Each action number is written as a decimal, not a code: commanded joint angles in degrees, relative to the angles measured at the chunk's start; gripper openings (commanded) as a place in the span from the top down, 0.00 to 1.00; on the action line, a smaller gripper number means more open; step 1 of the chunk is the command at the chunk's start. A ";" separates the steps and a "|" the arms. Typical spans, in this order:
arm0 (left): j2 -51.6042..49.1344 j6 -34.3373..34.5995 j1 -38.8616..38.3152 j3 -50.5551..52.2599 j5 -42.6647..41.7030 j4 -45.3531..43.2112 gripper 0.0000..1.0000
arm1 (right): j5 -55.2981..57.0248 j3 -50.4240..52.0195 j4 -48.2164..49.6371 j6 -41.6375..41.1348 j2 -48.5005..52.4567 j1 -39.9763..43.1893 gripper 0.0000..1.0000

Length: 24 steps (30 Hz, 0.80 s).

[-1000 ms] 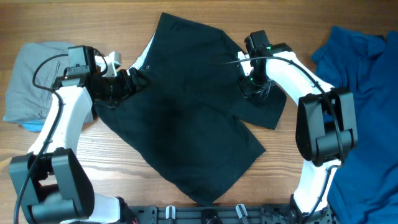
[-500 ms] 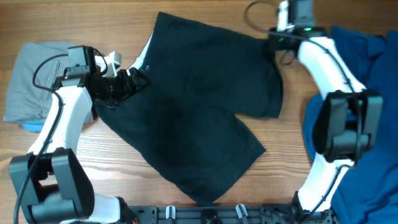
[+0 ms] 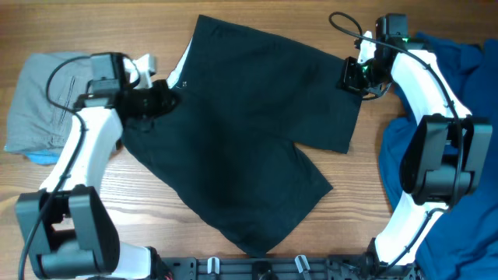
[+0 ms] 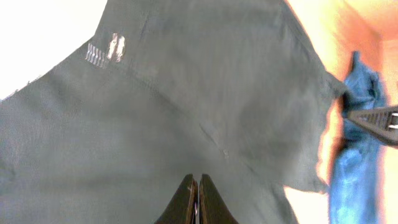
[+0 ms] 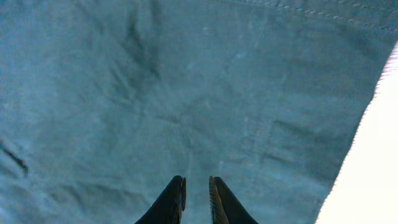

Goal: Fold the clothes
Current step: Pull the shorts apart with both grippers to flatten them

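A black garment (image 3: 241,140) lies spread flat across the middle of the table. My left gripper (image 3: 162,99) sits at its left edge, beside a white label (image 3: 183,74). In the left wrist view that gripper (image 4: 198,186) has its jaws pressed together above the dark cloth (image 4: 186,93). My right gripper (image 3: 352,76) is just above the garment's upper right corner. The right wrist view shows this gripper (image 5: 196,186) with a narrow gap between its fingers, tips above the fabric (image 5: 186,93).
A folded grey garment (image 3: 35,109) lies at the left edge of the table. A blue garment (image 3: 459,117) is heaped along the right side, also seen in the left wrist view (image 4: 351,162). Bare wood shows along the front.
The right arm moved a short way to the garment's upper right corner, and the folded right part now lies spread out. The left jaws have shut, and the right jaws have narrowed.
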State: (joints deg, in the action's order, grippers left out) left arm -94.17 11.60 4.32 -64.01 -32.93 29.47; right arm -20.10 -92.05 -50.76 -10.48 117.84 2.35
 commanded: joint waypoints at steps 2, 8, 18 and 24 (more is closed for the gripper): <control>-7.15 -10.14 -9.11 -0.11 11.37 -14.53 0.96 | -8.55 0.46 -1.42 2.58 -5.75 0.07 0.80; -21.84 -9.25 -9.09 -0.11 17.44 -24.39 0.96 | -8.81 0.57 -9.44 4.35 -9.53 0.04 0.77; -27.45 9.18 2.95 -3.21 23.34 -20.72 0.94 | -2.10 16.83 -6.84 8.92 -9.40 -15.02 0.58; -19.65 8.15 -0.48 -5.51 21.99 -18.32 0.65 | 1.25 30.18 12.92 -1.07 -8.94 -16.52 0.90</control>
State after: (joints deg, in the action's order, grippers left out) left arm -117.21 19.73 5.32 -70.04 -11.14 10.02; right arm -20.78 -65.28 -42.44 -6.28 108.75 -14.24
